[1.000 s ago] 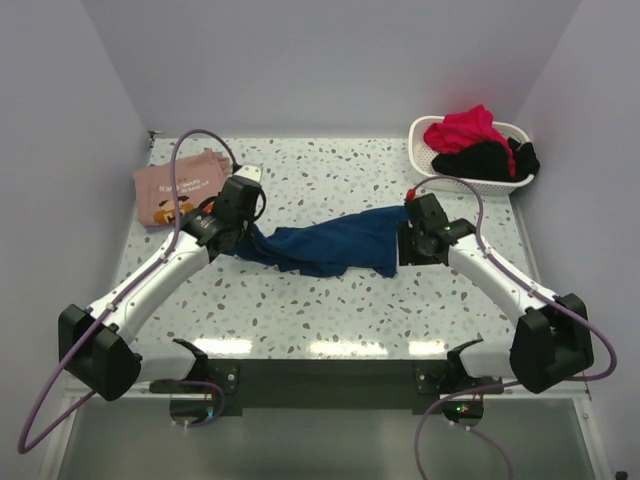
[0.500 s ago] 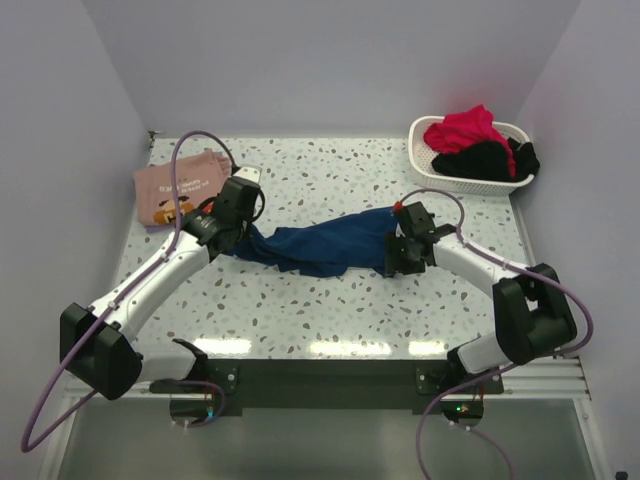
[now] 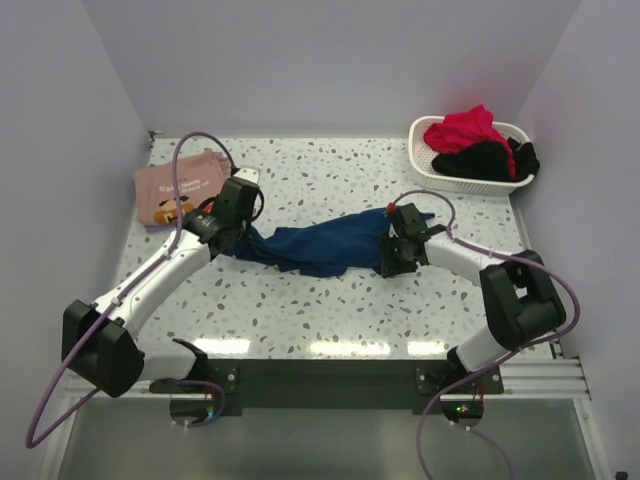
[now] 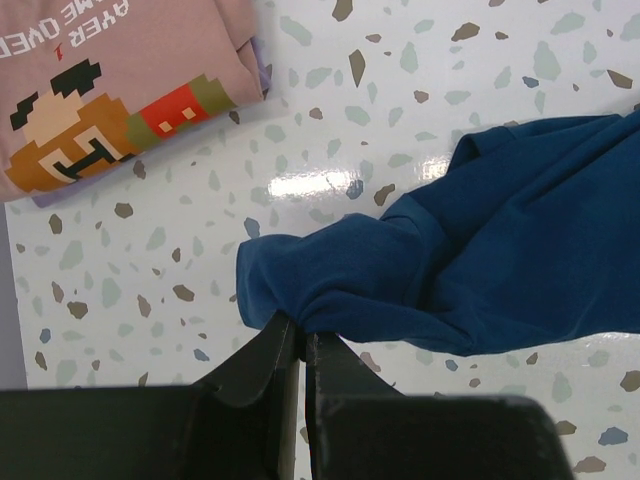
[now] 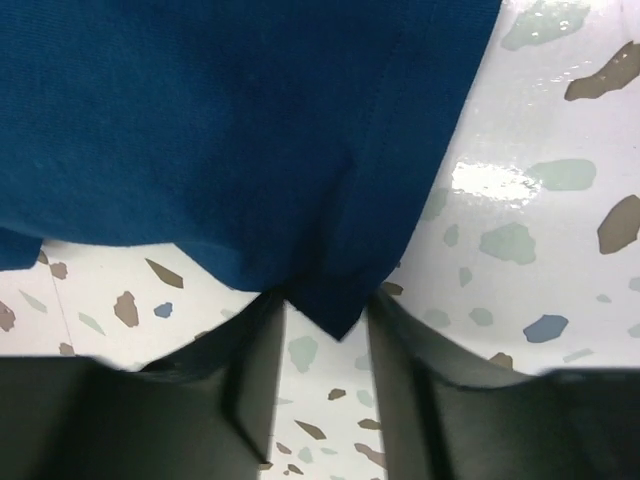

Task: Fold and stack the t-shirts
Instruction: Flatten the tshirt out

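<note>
1. The blue tee [image 3: 320, 248] lies bunched in a long band across the middle of the table [image 3: 320, 315], running from one gripper to the other.
2. The left gripper [image 3: 232, 243] is at the band's left end. In the left wrist view its fingers [image 4: 265, 365] are pressed almost together, with only a slit between them. A rolled edge of the blue tee [image 4: 500, 250] is pinched at their tips, so the left gripper [image 4: 300, 340] holds the cloth.
3. From that pinch the cloth spreads away in soft folds and rests on the speckled tabletop.
4. The right gripper [image 3: 388, 262] is at the band's right end, pointing down at the table.
5. In the right wrist view its fingers [image 5: 250, 380] stand a little apart. A hemmed corner of the blue tee [image 5: 200, 120] hangs into the gap between them.
6. The cloth seems to touch both fingers near their tips, but I cannot tell from this close view whether the right gripper [image 5: 325, 300] is actually clamping it.
7. The pink tee [image 3: 175, 187] lies folded flat at the far left of the table, apart from the blue one. The left wrist view shows the pink tee [image 4: 110, 80] with a pixel-style cartoon face and some lettering.
8. A white basket [image 3: 420, 150] sits at the far right corner, holding a red cloth [image 3: 460, 128] and a black cloth [image 3: 485, 160].
</note>
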